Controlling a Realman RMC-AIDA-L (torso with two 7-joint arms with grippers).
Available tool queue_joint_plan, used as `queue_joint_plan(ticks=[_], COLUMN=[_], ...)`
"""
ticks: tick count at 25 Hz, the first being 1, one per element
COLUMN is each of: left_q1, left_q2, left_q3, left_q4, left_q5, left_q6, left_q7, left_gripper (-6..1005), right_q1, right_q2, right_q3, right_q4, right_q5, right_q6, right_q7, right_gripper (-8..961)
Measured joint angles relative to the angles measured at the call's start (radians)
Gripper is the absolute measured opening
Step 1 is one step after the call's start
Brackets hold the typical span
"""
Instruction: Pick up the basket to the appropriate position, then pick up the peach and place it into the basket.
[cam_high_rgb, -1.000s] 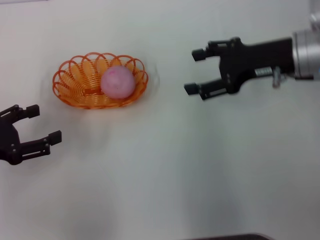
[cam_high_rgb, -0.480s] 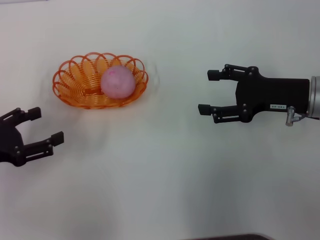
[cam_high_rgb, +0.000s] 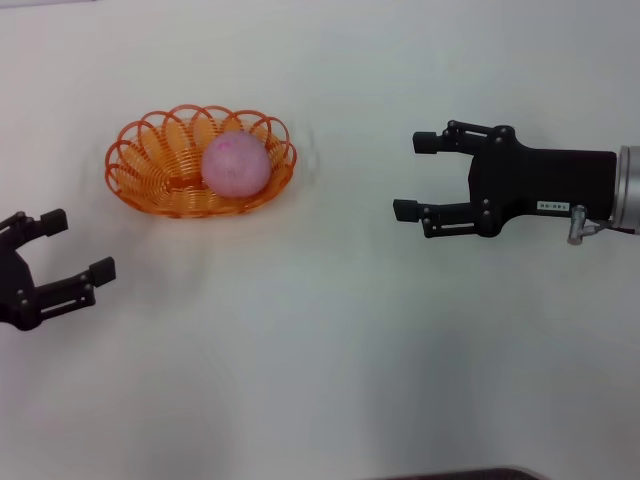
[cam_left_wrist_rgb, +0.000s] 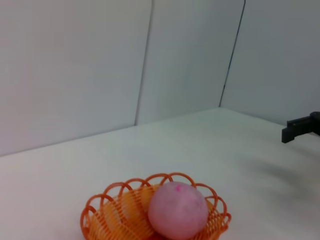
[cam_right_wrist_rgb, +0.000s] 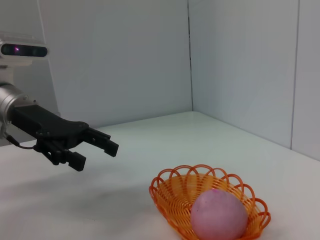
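Orange wire-weave basket (cam_high_rgb: 150, 165), matte pink peach (cam_high_rgb: 236, 164), white table (cam_high_rgb: 320, 350), black claws.

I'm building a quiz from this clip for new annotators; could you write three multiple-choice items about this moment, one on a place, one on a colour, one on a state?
1. Where is the round matte pink peach?
A. On the bare table
B. Inside the basket
C. In the right end effector

2. What colour is the shallow oval wire-weave plastic basket?
A. Orange
B. Green
C. Blue

3. What state is the right end effector in?
A. Shut on the peach
B. Shut on the basket rim
C. Open, holding nothing

Answers:
1 B: the round matte pink peach sits within the basket's looped rim.
2 A: the shallow oval wire-weave plastic basket is orange in all three views.
3 C: the right end effector has its fingers spread, apart from the basket; the left end effector is open too.
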Motion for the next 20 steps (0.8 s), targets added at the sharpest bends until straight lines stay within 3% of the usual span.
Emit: queue_joint_plan(ticks=[20], left_q1=[-0.004], left_q2=[0.0], left_q3=[-0.005], left_q4=[0.0], left_q5=[-0.003], left_q6=[0.005], left_q7=[-0.004], left_gripper=[904], right_q1=[0.008], right_q2=[0.002], right_q3=[0.003], right_q4=[0.001], right_q5=[-0.001], right_q6=[-0.004], right_q7=[0.009], right_gripper=[917])
